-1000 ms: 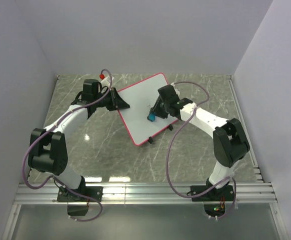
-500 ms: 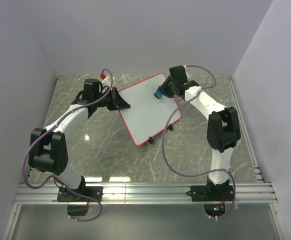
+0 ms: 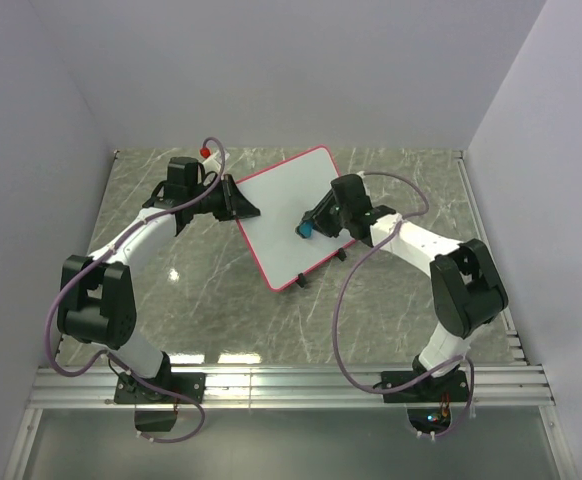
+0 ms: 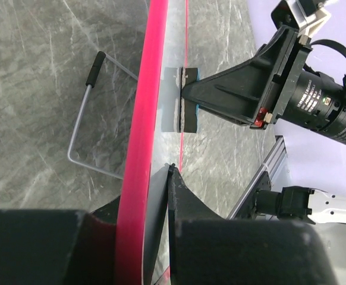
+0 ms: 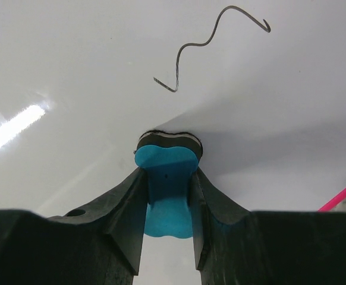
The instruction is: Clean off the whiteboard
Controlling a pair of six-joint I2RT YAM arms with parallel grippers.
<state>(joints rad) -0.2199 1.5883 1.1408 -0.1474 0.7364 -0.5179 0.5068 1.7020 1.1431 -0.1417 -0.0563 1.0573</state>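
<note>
The rectangular whiteboard (image 3: pixel 271 225) with its pink-red rim and rounded corners sits toward the back middle of the bench, turned so that its corners point diagonally. Its white face shows to the top camera. How steeply it leans, I cannot tell. A thin dark pen squiggle (image 5: pixel 208 41) marks the white surface. Just below that squiggle, the small blue plastic eraser (image 5: pixel 166 190) presses its dark felt pad flat against the board.

The right gripper (image 5: pixel 166 172) is closed snugly on the eraser's blue body, one finger on each side. The left gripper (image 4: pixel 140 202) is clamped on the whiteboard's left edge, with the pink rim running between its fingers.

Two small black feet (image 3: pixel 301 284) stick out along the board's near right edge. The left wrist view shows a bent grey wire stand (image 4: pixel 81 130) behind the board. Everything rests over the grey marbled bench (image 3: pixel 221 290).
</note>
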